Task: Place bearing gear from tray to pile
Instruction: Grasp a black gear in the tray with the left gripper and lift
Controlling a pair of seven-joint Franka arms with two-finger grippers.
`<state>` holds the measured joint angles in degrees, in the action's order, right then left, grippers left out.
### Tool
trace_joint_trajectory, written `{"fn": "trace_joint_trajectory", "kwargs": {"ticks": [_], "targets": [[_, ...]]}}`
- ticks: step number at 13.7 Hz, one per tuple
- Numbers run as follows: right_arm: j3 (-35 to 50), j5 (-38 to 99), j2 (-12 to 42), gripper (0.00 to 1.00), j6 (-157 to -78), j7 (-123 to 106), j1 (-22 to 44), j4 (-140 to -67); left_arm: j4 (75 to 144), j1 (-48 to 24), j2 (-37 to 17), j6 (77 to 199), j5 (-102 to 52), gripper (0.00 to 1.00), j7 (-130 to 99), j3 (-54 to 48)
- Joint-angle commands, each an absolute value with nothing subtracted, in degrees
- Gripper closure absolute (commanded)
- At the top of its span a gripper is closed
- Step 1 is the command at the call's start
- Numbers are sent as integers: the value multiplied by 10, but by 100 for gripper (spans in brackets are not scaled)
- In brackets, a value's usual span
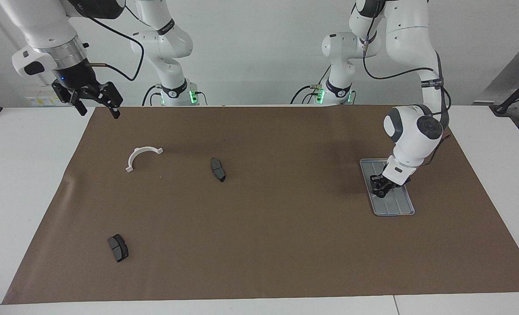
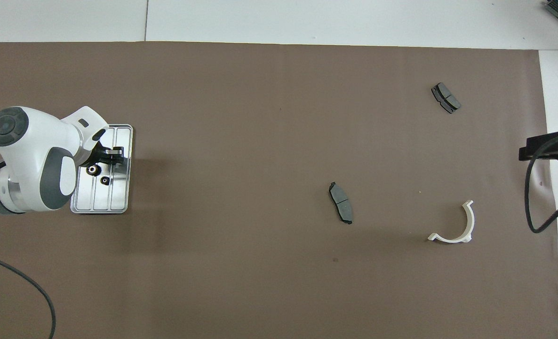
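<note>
The silver grooved tray [image 1: 395,205] lies on the brown mat toward the left arm's end of the table; it also shows in the overhead view [image 2: 102,202]. Two small black gears [image 2: 91,169] [image 2: 105,180] lie in it. My left gripper [image 1: 380,189] is down low over the tray's middle, also in the overhead view [image 2: 115,157], beside those gears. A third gear does not show apart from the gripper. No gears lie outside the tray in view. My right gripper [image 1: 97,109] waits raised and open at the right arm's end, also in the overhead view [image 2: 549,151].
One dark grey brake pad [image 1: 218,169] [image 2: 341,202] lies mid-mat, another [image 1: 118,248] [image 2: 446,98] farther from the robots toward the right arm's end. A white half-ring [image 1: 142,156] [image 2: 455,226] lies near the right arm's end.
</note>
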<state>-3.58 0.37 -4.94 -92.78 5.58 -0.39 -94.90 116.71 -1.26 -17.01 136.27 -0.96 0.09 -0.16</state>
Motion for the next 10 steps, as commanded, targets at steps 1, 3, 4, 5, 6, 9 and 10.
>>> {"fn": "trace_joint_trajectory", "kwargs": {"ticks": [1, 3, 4, 5, 6, 9, 10], "targets": [[-33, -5, -54, 0, -937, 44, -6, -957, 1184, -17, -163, 1375, 1, 84, -10, 4], [-33, -5, -54, 0, -936, 44, -6, -957, 1159, -17, -169, 1367, 0, 94, -10, 3], [-33, -5, -54, 0, -936, 43, -6, -957, 1137, -22, -172, 1360, -3, 95, -12, 3], [-33, -5, -54, 0, -936, 43, -7, -957, 1115, -28, -178, 1350, -4, 95, -17, 3], [-33, -5, -55, 0, -936, 43, -7, -957, 1089, -32, -190, 1340, -4, 95, -24, 3], [-33, -5, -54, 0, -936, 37, -9, -957, 1061, -84, -194, 1314, -4, 96, -113, 4], [-33, 2, -54, 0, -936, 36, -11, -957, 1062, -117, -193, 1314, -4, 96, -177, 4]]}}
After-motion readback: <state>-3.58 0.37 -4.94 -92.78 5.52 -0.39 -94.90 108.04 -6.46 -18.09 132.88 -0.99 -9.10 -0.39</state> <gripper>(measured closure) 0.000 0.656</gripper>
